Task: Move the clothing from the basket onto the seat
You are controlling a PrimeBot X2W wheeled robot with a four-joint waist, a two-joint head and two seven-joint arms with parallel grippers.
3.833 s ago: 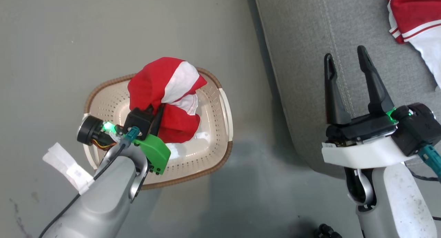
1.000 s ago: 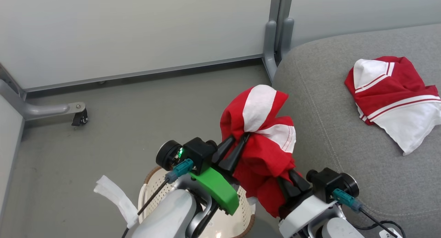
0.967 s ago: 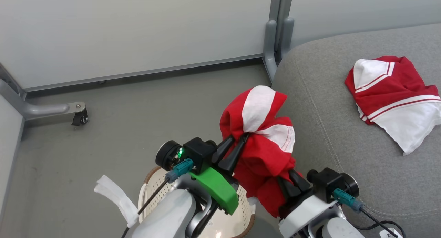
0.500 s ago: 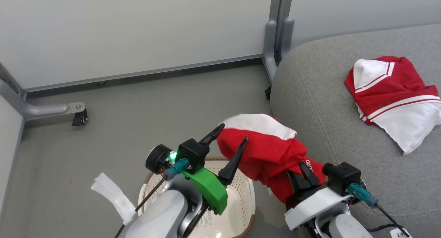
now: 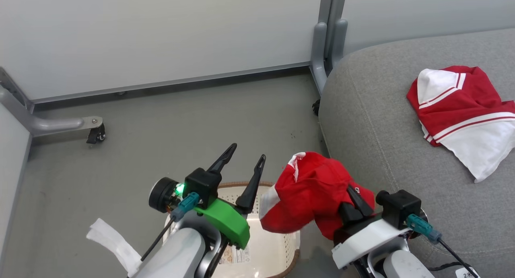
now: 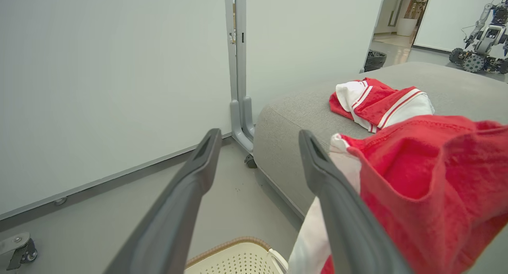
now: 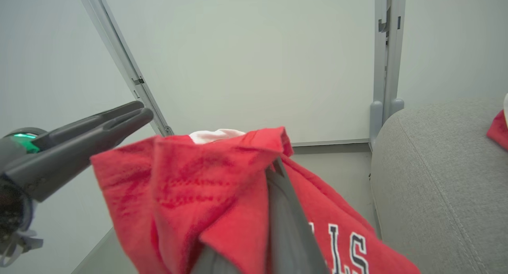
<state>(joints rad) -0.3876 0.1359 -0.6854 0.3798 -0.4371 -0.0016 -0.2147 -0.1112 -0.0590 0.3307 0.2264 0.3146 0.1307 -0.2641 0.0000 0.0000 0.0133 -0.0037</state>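
A red garment (image 5: pixel 310 189) with dark lettering (image 7: pixel 345 242) hangs bunched from my right gripper (image 5: pixel 351 189), which is shut on it just left of the grey seat (image 5: pixel 382 149). The cloth covers the right fingertips. My left gripper (image 5: pixel 247 152) is open and holds nothing, with the garment (image 6: pixel 416 179) close to its right finger (image 6: pixel 317 167). Below my left arm sits the cream basket (image 5: pixel 261 246) with its brown rim (image 6: pixel 234 242). A second red and white garment (image 5: pixel 462 105) lies crumpled on the seat (image 6: pixel 293 119).
Pale partition panels stand behind, joined by a grey post (image 5: pixel 328 28) at the seat's corner. A castor foot (image 5: pixel 94 133) sticks out over the grey floor at the left. Another robot (image 6: pixel 484 28) stands far off beyond the seat.
My left gripper has opened, let go of the garment and drawn back to the left. The garment has slumped lower and now hangs from the right gripper alone.
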